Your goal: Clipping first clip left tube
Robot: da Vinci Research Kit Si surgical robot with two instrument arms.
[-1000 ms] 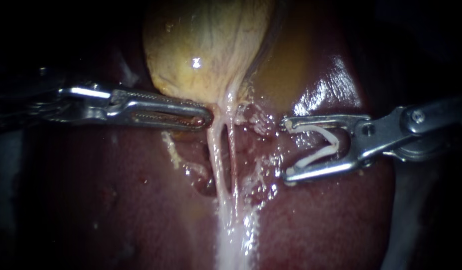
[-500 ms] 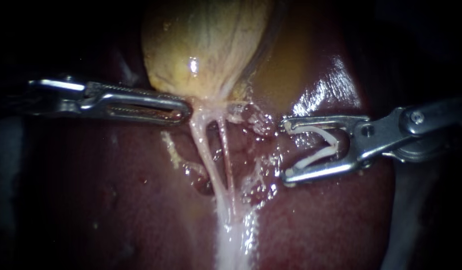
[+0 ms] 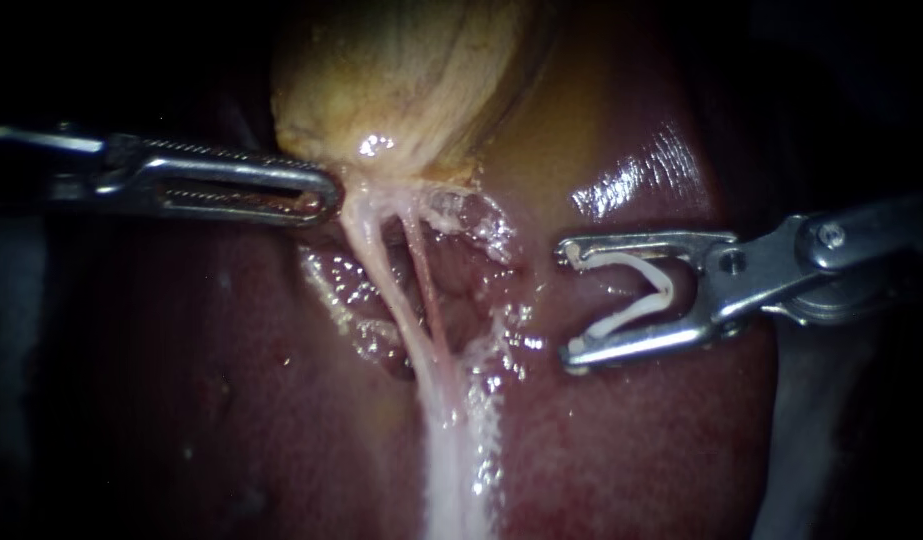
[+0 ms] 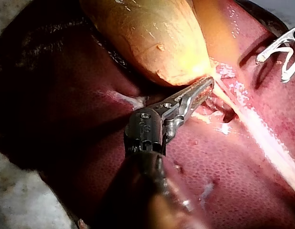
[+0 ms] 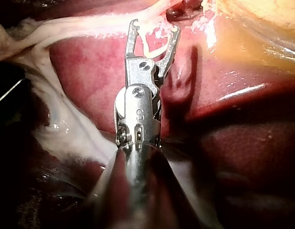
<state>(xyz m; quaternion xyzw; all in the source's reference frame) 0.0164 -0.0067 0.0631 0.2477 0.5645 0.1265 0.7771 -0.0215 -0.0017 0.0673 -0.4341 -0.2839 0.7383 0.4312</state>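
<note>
The right instrument's end effector point(image 3: 569, 300) stands spread, with a white V-shaped clip point(image 3: 669, 288) seated against both jaws. Ahead of its tips, well apart, runs the pale left tube point(image 3: 373, 265). Beyond that, the left instrument's end effector point(image 3: 326, 197) pinches the lower end of the yellow gallbladder point(image 3: 401, 80), above the dark red liver point(image 3: 631, 440).

gallbladder point(image 3: 401, 90) on liver point(image 3: 231, 400) — tubes point(image 3: 379, 262) below it; left instrument point(image 3: 326, 195) left of them, right instrument point(image 3: 568, 300) right, clip point(image 3: 667, 283) in jaws.

The left instrument point(image 3: 326, 197) has drawn away to the left, dragging the gallbladder point(image 3: 411, 80) neck with it. The two tubes point(image 3: 376, 262) now slant leftward, pulled tauter, and seem spread slightly wider apart.
</note>
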